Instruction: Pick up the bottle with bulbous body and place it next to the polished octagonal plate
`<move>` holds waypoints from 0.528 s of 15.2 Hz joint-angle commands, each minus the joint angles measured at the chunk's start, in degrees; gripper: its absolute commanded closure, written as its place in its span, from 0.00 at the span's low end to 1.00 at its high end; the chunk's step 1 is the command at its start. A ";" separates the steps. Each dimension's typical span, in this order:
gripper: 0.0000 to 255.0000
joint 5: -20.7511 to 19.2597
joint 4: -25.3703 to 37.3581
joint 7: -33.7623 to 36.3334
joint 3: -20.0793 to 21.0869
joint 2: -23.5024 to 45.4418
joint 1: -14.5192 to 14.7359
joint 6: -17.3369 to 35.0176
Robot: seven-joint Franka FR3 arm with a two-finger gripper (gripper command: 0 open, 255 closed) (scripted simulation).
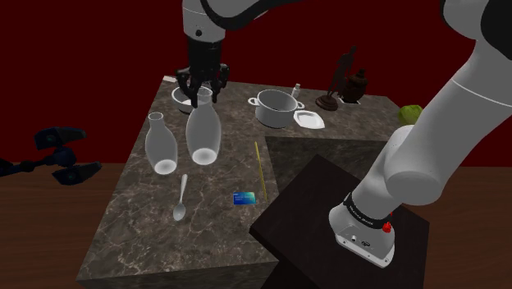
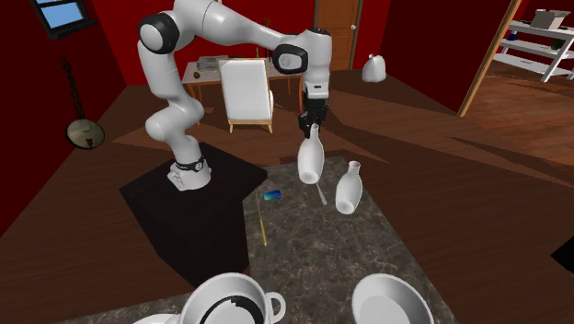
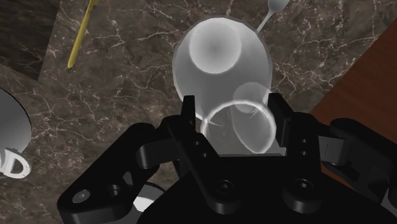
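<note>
Above the marble counter (image 1: pixel 205 230), closed jaws grip the bulbous bottle (image 1: pixel 203 131) by its narrow neck; so slim a hold could slip, or swing it into the neighbouring bottle (image 1: pixel 162 144).

Red walls (image 2: pixel 110 55), brown wood floor (image 2: pixel 441 166), dark marble table (image 1: pixel 131 230); white chair (image 2: pixel 246 92) upper middle, window (image 2: pixel 60 11) upper left, shelf (image 2: pixel 543 41) upper right.

The bulbous bottle (image 1: pixel 203 131) is translucent milky white under the all-black gripper (image 1: pixel 203 100), as is the second bottle (image 1: pixel 161 144) at its nine o'clock in the shoulder view. The counter (image 1: pixel 139 238) is dark grey-brown with thin pale veins; from the bulbous bottle, a yellow stick (image 1: pixel 260 171) lies at four o'clock, a blue card (image 1: pixel 244 197) at five, a silvery spoon (image 1: pixel 181 199) at seven.
</note>
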 commanded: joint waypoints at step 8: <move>1.00 0.20 6.32 -0.16 -0.09 -0.75 -0.07 -7.03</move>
